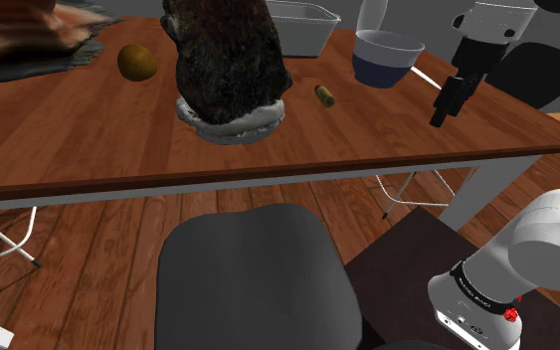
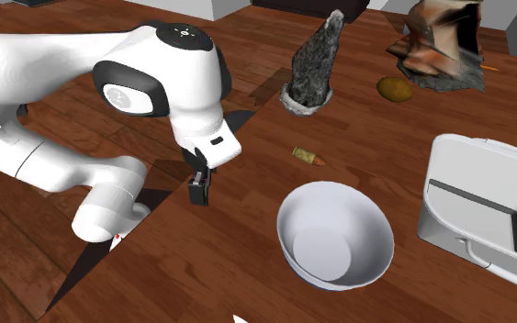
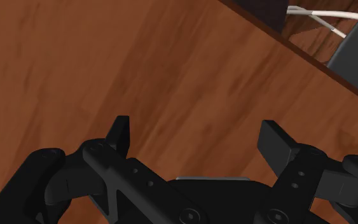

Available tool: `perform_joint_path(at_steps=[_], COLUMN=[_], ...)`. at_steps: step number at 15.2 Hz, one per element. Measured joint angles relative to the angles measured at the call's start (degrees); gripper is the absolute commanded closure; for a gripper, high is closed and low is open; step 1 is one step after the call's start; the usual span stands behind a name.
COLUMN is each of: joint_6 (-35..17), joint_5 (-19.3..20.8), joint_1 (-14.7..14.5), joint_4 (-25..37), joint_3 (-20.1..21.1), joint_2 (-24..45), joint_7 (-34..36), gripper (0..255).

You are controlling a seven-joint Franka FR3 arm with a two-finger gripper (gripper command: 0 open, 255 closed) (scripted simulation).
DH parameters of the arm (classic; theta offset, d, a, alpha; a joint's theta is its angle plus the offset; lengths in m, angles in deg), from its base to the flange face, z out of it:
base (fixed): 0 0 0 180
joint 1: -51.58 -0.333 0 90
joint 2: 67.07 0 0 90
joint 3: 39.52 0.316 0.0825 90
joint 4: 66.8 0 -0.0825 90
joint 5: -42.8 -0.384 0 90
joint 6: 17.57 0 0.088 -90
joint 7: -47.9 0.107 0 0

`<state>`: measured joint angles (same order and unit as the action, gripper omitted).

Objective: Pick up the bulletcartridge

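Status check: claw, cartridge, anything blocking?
Claw open, holding nothing, above bare table. Cartridge lying on its side, apart from claw, untouched. Nothing between them; bowl stands close beside the route.

A long table of reddish-brown wood, edged with a darker strip, runs across the shoulder view. Under it lies a plank floor in a similar warm brown. A dark grey chair seat (rounded, matte) stands just before the table's near edge, with thin white metal legs nearby. Plain grey wall shows beyond the far side.
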<state>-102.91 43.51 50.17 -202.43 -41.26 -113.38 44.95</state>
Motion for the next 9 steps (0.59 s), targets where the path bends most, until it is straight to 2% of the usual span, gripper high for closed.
perform_joint_path(at_steps=[3,9], joint_6=[-0.9,-3.9], joint_5=[-1.0,-3.6], joint_1=[0.0,0.9], joint_4=[1.3,10.3], joint_3=[1.5,7.1], joint_2=[2.1,13.8], joint_7=[2.5,13.5], gripper=[0,0])
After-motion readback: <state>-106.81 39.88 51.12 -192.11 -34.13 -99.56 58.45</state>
